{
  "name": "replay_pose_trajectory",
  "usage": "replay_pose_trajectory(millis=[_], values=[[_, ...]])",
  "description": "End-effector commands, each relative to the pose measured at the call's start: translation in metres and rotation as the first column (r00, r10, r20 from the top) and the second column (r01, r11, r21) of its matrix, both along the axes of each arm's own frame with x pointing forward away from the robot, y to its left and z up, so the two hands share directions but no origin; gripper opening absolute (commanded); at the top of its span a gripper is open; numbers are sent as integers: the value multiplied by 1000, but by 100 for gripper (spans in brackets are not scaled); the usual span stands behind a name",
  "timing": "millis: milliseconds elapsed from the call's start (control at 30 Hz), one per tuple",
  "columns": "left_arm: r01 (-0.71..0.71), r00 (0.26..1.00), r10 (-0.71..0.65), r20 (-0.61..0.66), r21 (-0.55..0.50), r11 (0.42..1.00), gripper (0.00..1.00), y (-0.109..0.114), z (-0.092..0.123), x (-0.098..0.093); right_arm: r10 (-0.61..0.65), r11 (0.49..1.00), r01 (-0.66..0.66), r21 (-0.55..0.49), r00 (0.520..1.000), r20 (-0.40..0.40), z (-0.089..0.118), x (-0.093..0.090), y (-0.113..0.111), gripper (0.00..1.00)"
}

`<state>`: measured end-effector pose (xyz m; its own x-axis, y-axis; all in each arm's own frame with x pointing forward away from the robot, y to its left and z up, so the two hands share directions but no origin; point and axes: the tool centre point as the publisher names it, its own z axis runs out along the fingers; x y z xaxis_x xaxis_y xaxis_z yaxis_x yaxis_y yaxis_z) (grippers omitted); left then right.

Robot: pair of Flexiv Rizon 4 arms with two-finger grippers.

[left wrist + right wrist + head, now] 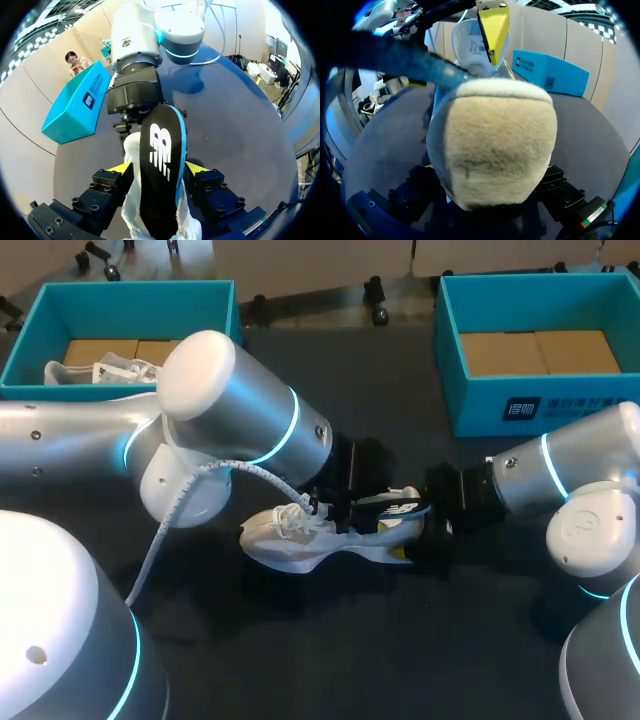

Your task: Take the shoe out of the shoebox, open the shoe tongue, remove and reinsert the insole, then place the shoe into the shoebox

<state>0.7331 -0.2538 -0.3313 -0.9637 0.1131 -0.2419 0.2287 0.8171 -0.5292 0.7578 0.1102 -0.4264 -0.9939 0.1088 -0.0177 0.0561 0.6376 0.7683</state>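
- White shoe point(300, 540) sat mid-surface between both arms, already out of the teal shoebox point(520, 412), its tongue point(470, 35) apparently lifted.
- Black insole point(162, 165) stood partly drawn from the shoe's opening. Reinsertion and the return to the box looked yet to be done.
- Yellow-tipped, the left arm's fingers point(123, 168) pinched the insole by its edges, just above the shoe.
- Opposite, the right arm's fingers point(557, 182) clamped the shoe's tan heel from both sides over the dark surface point(400, 650).

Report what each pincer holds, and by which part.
Left pincer grips the insole across its width, partway along. Right pincer sits at the heel of the shoe; whether it grips cannot be told.
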Motion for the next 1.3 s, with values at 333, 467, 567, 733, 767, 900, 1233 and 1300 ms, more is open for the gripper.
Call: replay_pose_trajectory(millis=[333, 467, 567, 733, 767, 900, 1233, 1300], values=[[-3, 1000, 3, -5, 6, 1000, 0, -5, -8, 2, -2, 1000, 2, -3, 1000, 1, -2, -1, 2, 0], [1, 1000, -1, -8, 8, 1000, 0, 0, -6, -1, -2, 1000, 2, -3, 1000, 1, -2, -1, 2, 0], [3, 1000, -3, -10, 7, 1000, 0, 3, -2, -3, -2, 1000, 2, -3, 1000, 1, -2, -1, 2, 0], [14, 1000, -14, -25, -13, 1000, 0, 6, 11, -8, -2, 1000, 2, -3, 1000, 1, -2, -1, 2, 0], [17, 999, -17, -30, -21, 1000, 0, 7, 14, -9, -2, 1000, 2, -3, 1000, 1, -2, -1, 2, 0], [28, 999, -29, -44, -44, 999, 0, 9, 26, -14, -2, 1000, 2, -3, 1000, 1, -2, -1, 2, 0], [46, 994, -54, -99, -77, 996, 0, 12, 58, -26, -2, 1000, 2, -3, 1000, 1, -2, -1, 2, 0], [31, 993, -40, -110, -79, 996, 0, 11, 62, -28, -2, 1000, 2, -3, 1000, 1, -2, -1, 2, 0]])
